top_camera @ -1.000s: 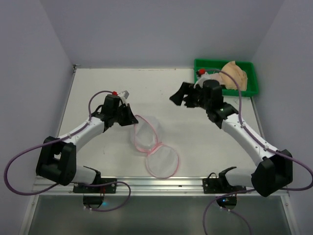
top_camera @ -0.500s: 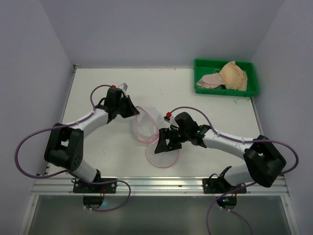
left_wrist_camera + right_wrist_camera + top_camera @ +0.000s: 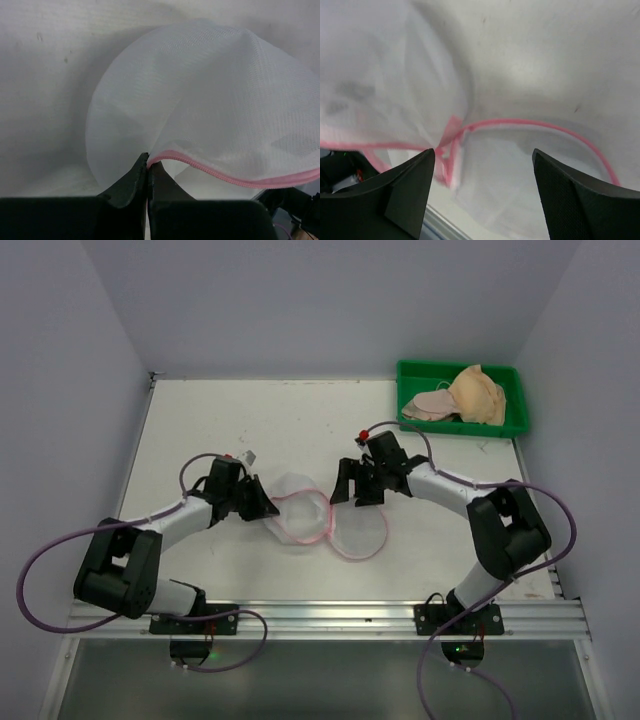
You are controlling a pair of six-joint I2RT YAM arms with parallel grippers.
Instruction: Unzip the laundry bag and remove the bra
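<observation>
**Laundry bag** (image 3: 300, 512): It lies unzipped near the middle of the desk (image 3: 200, 430). Its two round mesh halves are spread side by side and joined at one spot on the rim. Nothing shows through either half.

- Handling, as judged: very light, limp, see-through mesh that will fold and drag under the slightest pull.
- The only firmness is along the pink zipper trim (image 3: 220, 172), which is the soundest place to take hold.
- The open mesh looks liable to snag or stretch if pinched alone.

**Bra** (image 3: 478, 392): It lies in the green tray (image 3: 470, 430) at the far right of the desk, well apart from the bag. A beige cup is uppermost, with a paler pink part beside it.

- Handling, as judged: soft, padded and light, so a cup edge or a strap would serve as a hold.
- From this layout the removal appears complete.

**Left pincer** (image 3: 264, 506): The fingers are together, clamped on the trim of the left half. The mesh stands domed up from that edge.

**Right pincer** (image 3: 350, 483): The fingers are wide apart and hold nothing. It sits over the join between the two halves.

**Markings:** No brand, label or legible writing is visible on the bag, bra or tray.
</observation>
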